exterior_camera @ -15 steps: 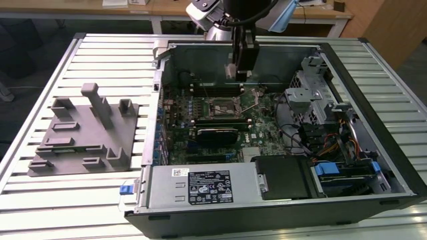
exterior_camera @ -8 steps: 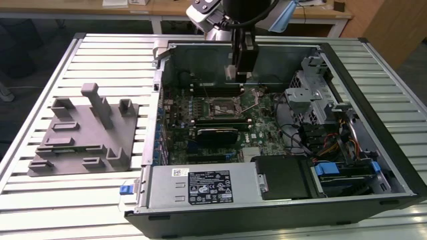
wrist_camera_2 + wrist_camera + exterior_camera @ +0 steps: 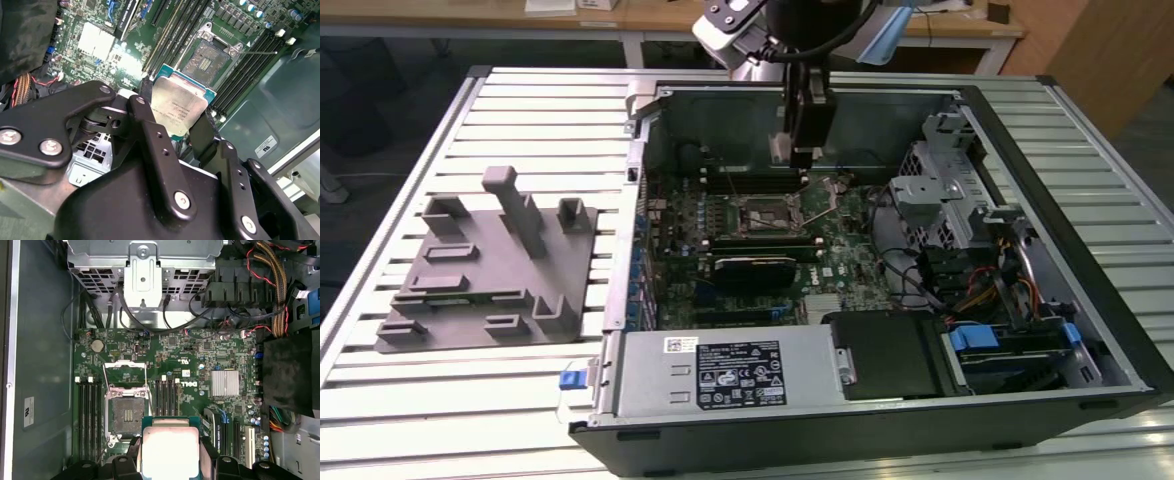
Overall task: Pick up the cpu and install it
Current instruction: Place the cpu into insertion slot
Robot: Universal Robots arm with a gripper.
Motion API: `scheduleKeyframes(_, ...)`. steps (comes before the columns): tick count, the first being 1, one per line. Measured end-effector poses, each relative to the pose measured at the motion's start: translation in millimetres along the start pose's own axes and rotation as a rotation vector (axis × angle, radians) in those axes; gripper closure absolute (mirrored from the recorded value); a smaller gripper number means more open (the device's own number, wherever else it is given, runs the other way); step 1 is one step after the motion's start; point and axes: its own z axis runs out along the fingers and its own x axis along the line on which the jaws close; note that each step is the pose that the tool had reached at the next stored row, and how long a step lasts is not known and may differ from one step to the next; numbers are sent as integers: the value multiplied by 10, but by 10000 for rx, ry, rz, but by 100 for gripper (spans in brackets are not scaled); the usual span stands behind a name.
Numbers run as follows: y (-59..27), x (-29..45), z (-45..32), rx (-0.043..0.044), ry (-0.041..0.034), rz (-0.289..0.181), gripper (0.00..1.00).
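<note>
Between the fingers of my claw (image 3: 801,152), clamped by opposite edges, hangs the cpu (image 3: 170,450), silvery top visible, over the motherboard (image 3: 200,355); the open socket (image 3: 127,412) lies below, just beside the claw. I judge it light, stiff, fragile: hold edges only. The exterior view adds the whole computer case (image 3: 854,440).

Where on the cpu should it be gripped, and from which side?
By two opposite edges, coming from the lid side, as the hand does here, shut on the cpu. It is a thin flat square, so probably only the edges offer purchase, and the underside is left free.
</note>
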Motion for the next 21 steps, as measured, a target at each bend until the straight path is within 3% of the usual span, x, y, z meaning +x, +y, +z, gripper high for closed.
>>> scheduleKeyframes(21, -4, 2, 98, 0, -1, 0, 46)
